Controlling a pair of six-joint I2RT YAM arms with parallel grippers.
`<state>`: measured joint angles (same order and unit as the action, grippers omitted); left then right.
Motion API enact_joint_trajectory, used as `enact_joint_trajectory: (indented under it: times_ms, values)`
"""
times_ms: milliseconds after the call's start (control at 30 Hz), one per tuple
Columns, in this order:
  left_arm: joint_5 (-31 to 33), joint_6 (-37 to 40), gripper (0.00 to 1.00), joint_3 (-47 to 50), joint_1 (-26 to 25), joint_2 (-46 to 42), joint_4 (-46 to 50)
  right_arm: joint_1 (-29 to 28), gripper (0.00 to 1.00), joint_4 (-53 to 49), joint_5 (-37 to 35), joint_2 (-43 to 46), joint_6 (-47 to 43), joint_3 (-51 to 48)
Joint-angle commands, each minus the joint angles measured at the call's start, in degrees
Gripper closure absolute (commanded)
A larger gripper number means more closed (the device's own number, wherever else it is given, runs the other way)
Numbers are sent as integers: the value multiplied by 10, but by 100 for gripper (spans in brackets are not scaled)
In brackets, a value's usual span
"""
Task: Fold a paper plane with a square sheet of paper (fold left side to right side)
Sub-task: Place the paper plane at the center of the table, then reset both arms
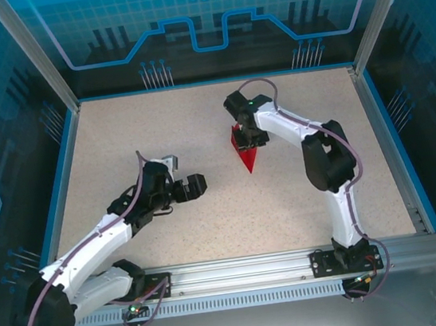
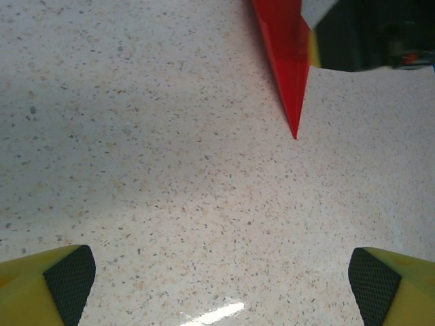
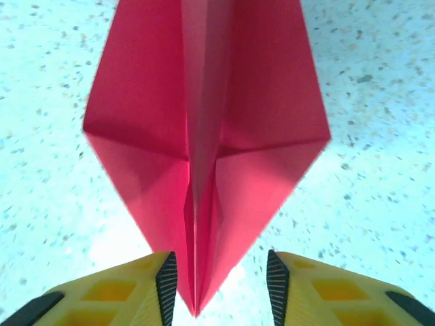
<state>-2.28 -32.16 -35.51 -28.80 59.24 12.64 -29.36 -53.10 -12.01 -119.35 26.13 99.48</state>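
Observation:
The square sheet of paper lies folded into a slim red paper plane (image 1: 246, 153) on the speckled table, right of the middle, with its tip pointing toward the near edge. My right gripper (image 1: 248, 136) hovers over its far end. In the right wrist view the paper plane (image 3: 204, 136) shows layered wings and a centre crease. Its narrow end sits between the parted jaws of my right gripper (image 3: 221, 278), close to the left pad, with a gap to the right pad. My left gripper (image 1: 185, 185) stands wide open to the left, and the paper plane (image 2: 289, 61) tip lies ahead of my left gripper (image 2: 221, 272).
The speckled table (image 1: 119, 144) is bounded by a blue rim and aluminium posts, with a metal rail (image 1: 241, 276) along the near edge carrying both arm bases. The right arm's dark wrist (image 2: 374, 34) shows beside the plane.

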Motion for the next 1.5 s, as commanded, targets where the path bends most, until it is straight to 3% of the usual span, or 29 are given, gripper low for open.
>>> enact_joint_trajectory:
  times_ms: [0,167,267,467,667,800,1033,1133,1233,1333,1367,1467]
  values:
    - [-36,-20,1,-21,35,2,-14,-7,53,-13,-9,82,-16,-40]
    - [-6,-21,1,-27,97,-22,8,3,38,60,-21,237,-48,-157]
    - [82,-2,1,-32,110,-49,14,27,22,124,-30,347,-67,-257]
    - [220,84,1,-11,111,-86,-65,133,4,268,-15,543,-91,-467]
    - [286,208,1,27,112,-85,-146,250,1,463,-9,670,-121,-662]
    - [323,268,1,79,117,-69,-232,279,1,676,2,648,-191,-778]
    - [293,296,1,144,156,22,-397,288,1,867,35,492,-205,-796]
    - [254,295,1,161,175,71,-475,289,1,926,45,459,-219,-797]
    - [221,323,1,154,183,105,-481,293,1,968,67,416,-221,-794]
    - [197,338,1,182,198,145,-569,290,1,1031,89,357,-229,-800]
    - [190,340,1,178,201,144,-559,289,1,1055,95,336,-233,-798]
    - [149,349,1,182,217,149,-575,282,1,985,113,333,-249,-759]
